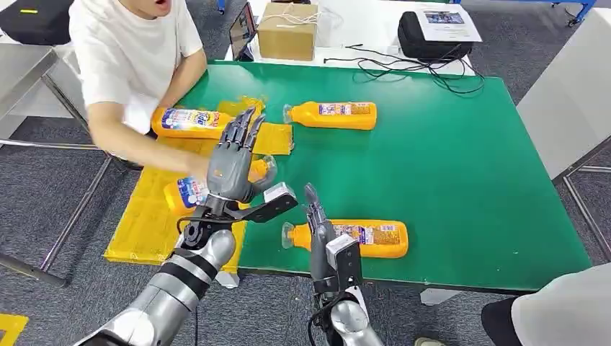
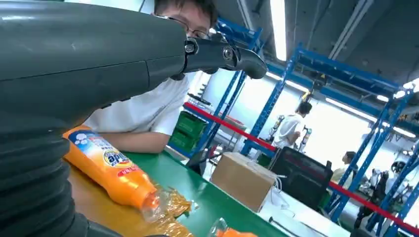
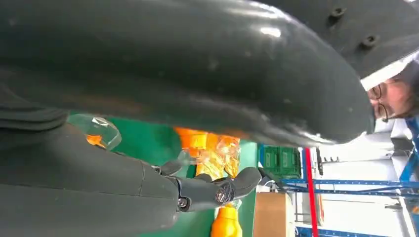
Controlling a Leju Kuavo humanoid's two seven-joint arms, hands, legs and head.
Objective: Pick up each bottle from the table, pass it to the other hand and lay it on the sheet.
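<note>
While our left hand (image 1: 234,162) hovers with fingers spread and empty above a bottle (image 1: 189,192) on the yellow sheet (image 1: 148,223), our right hand (image 1: 317,223), fingers straight and holding nothing, hovers above another bottle (image 1: 360,238) lying on the green surface (image 1: 461,173).

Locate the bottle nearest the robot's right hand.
In the head view, that bottle lies on its side near the green table's front edge, below the right hand.

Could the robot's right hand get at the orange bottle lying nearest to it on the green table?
Probably yes. The right hand hovers above the cap end of the nearest bottle, fingers apart and holding nothing, with nothing between them.
</note>
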